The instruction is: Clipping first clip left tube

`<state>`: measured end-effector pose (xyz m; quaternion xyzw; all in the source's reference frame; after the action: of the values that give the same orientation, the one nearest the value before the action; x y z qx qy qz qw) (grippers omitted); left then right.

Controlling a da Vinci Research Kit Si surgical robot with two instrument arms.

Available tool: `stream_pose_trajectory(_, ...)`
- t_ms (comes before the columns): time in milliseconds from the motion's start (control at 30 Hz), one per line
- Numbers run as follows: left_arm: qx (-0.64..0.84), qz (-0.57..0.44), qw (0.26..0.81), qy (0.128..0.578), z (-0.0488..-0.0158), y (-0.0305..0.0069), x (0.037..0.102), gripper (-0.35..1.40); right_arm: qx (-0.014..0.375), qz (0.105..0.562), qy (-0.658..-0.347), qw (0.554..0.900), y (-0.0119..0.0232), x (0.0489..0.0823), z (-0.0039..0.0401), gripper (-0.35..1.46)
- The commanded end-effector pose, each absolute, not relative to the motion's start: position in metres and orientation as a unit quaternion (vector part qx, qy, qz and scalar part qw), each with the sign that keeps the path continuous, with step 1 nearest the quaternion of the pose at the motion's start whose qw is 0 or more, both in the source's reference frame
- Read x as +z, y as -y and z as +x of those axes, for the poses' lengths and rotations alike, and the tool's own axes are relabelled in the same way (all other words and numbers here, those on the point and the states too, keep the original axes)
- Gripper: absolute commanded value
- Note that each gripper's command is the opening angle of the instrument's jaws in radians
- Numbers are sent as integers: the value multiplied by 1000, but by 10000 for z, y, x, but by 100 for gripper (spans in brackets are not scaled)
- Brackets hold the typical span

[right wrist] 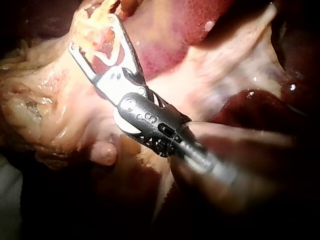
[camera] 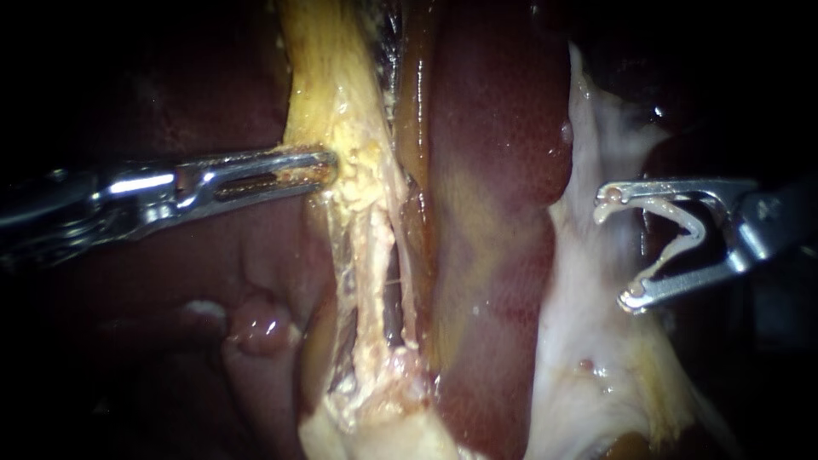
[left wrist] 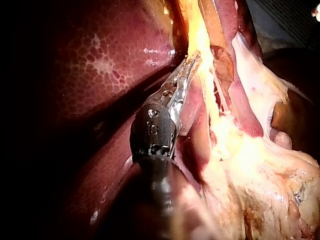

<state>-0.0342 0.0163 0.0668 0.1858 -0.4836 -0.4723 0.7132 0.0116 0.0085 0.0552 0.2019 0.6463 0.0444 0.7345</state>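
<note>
Endoscope close, facing left instrument [camera: 328, 166] and right instrument [camera: 620, 247]; wrist cameras behind each, looking tipward, yellow strand [camera: 341, 94] shared.

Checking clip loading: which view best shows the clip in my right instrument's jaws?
The endoscope view: the clip shows whole between the right instrument's jaws, against pale tissue and a dark background. The right wrist view shows it against pale tissue. The left wrist view misses it.

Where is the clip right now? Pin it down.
In the endoscope view it is on the right: the clip is held between the spread jaws of the right instrument, over pale tissue beside the liver, not on any tube.
</note>
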Motion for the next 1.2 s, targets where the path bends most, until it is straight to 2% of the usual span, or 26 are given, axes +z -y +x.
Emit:
stream_pose_trajectory(33, -473, 186, 713, 483, -342, -163, 668, -35, 44, 202, -646, 734, -85, 552, 116, 60)
stream_pose_trajectory(200, -473, 187, 713, 484, -339, -162, 667, -35, 46, 207, -646, 733, -82, 554, 119, 60)
stream_pose_trajectory(467, -473, 191, 712, 482, -315, -165, 642, -35, 114, 279, -631, 715, -55, 576, 152, 60)
stream_pose_trajectory(700, -474, 193, 712, 481, -309, -162, 626, -35, 142, 324, -598, 720, -23, 630, 212, 60)
stream_pose_trajectory(867, -475, 195, 710, 482, -307, -159, 609, -35, 150, 346, -574, 727, 4, 684, 257, 60)
stream_pose_trajectory(1200, -478, 195, 702, 491, -306, -155, 578, -35, 164, 356, -554, 734, 13, 741, 307, 60)
